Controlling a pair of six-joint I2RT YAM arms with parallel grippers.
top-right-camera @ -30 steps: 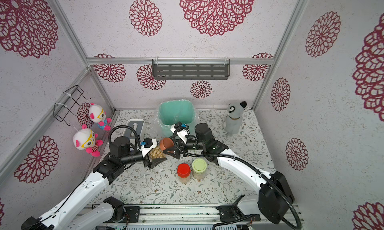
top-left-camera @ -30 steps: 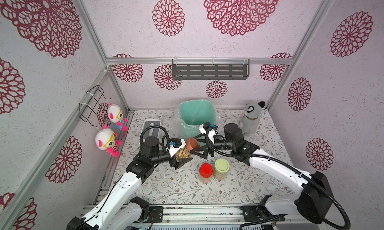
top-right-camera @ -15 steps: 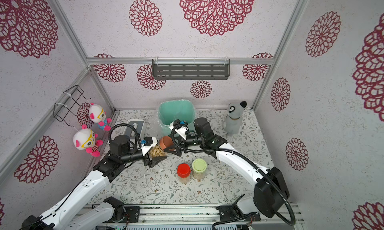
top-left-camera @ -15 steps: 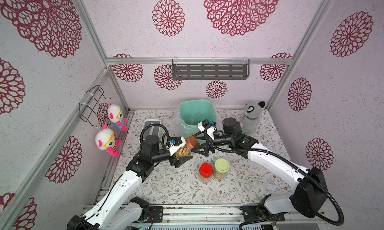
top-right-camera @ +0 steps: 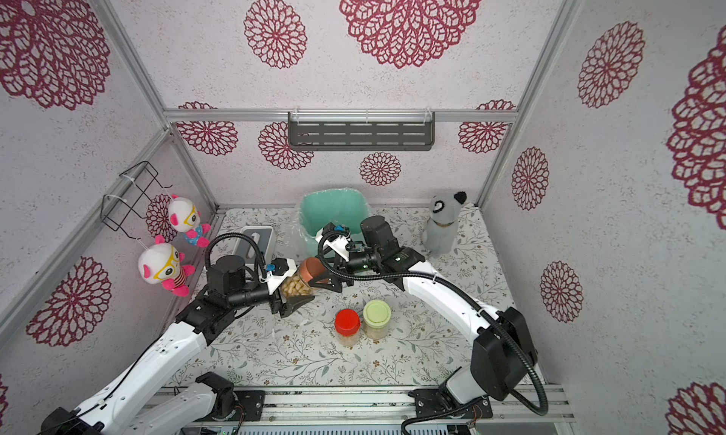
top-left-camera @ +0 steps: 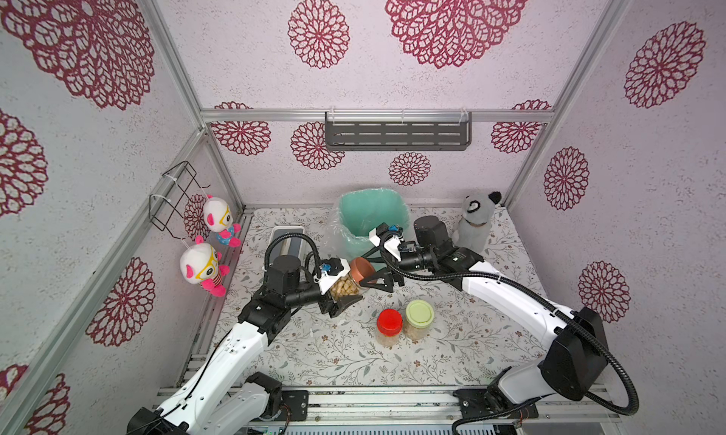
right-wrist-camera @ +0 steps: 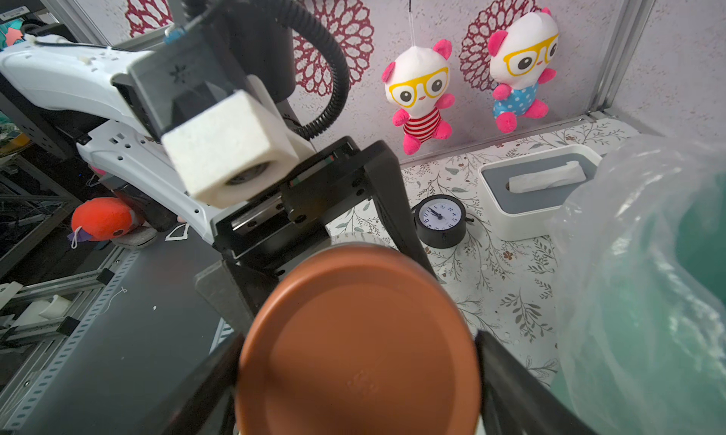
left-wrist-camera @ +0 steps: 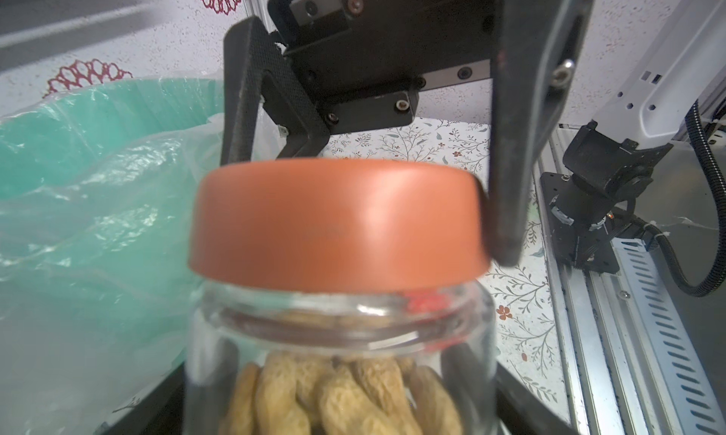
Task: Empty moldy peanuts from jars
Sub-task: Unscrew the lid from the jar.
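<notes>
Brown-lid jar (top-left-camera: 342, 287): held in the air just in front of the mint-green bin (top-left-camera: 355, 217) and tipped nearly onto its side. Brown lid (top-left-camera: 362, 269) is on and points at the right arm. In-shell peanuts (left-wrist-camera: 334, 397) fill the glass below the neck.

Red-lid jar (top-left-camera: 389, 322) and green-lid jar (top-left-camera: 419, 313): upright on the desk (top-left-camera: 345, 362), lids on, right beside each other. Tan peanuts show through the glass. Both stand near the held jar, toward the front, not touching it.

Left fingers (top-left-camera: 342, 305): clenched on the glass body, one each side.

Right fingers (left-wrist-camera: 510, 158): straddle the brown lid and clamp its rim. Left wrist view shows one pad pressed on the lid's edge while the other runs behind the lid. Right wrist view shows both against the rim.

The bin carries a clear plastic liner (right-wrist-camera: 628, 256), which bulges just beside the right fingers. Tissue box (right-wrist-camera: 538, 193) and small black clock (right-wrist-camera: 440, 221) sit on the desk behind the left arm. Striped plush (top-left-camera: 201, 263) and dotted plush (top-left-camera: 218, 221) hang on the left wall. Grey plush (top-left-camera: 475, 225) stands in the back right corner, well apart from the jars.
</notes>
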